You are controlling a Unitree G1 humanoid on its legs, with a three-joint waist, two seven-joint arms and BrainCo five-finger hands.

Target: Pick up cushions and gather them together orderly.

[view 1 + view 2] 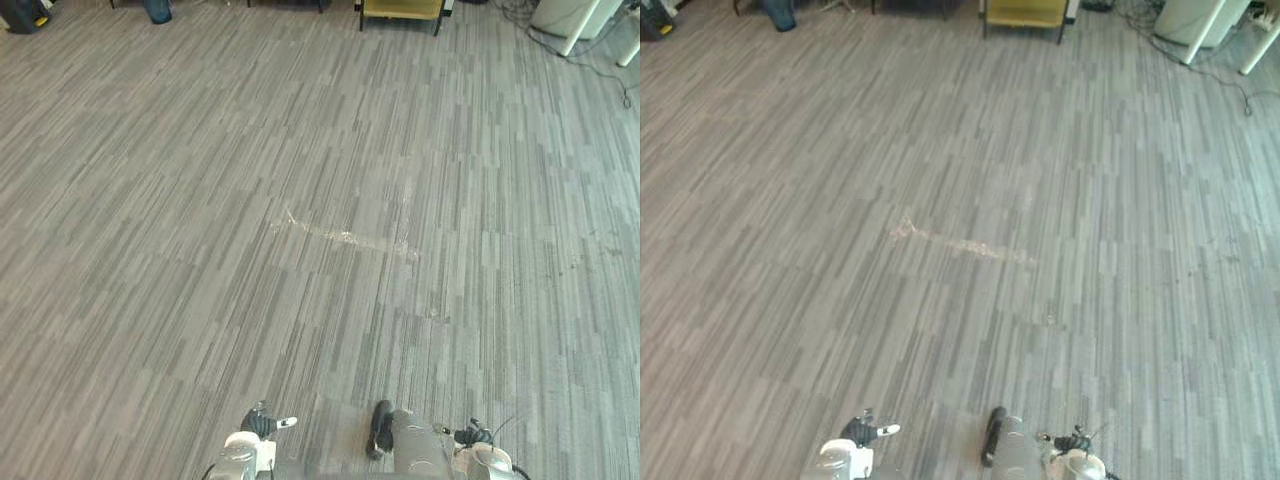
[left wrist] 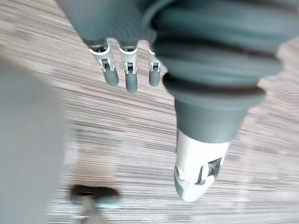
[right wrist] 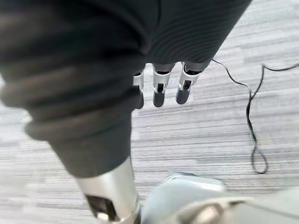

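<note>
My left hand (image 2: 128,74) hangs above the grey striped carpet (image 1: 320,200), its fingers straight and relaxed, with nothing in them. Its thumb (image 2: 196,172) stands apart, also free. My right hand (image 3: 159,91) hangs the same way over the carpet, fingers loose and holding nothing.
A pale scuffed strip (image 1: 345,237) crosses the middle of the carpet. Along the far edge stand a yellow-wood piece of furniture (image 1: 402,10), white table legs (image 1: 580,25) with floor cables at the far right, a blue object (image 1: 157,10) and a dark bag (image 1: 22,15) at the far left.
</note>
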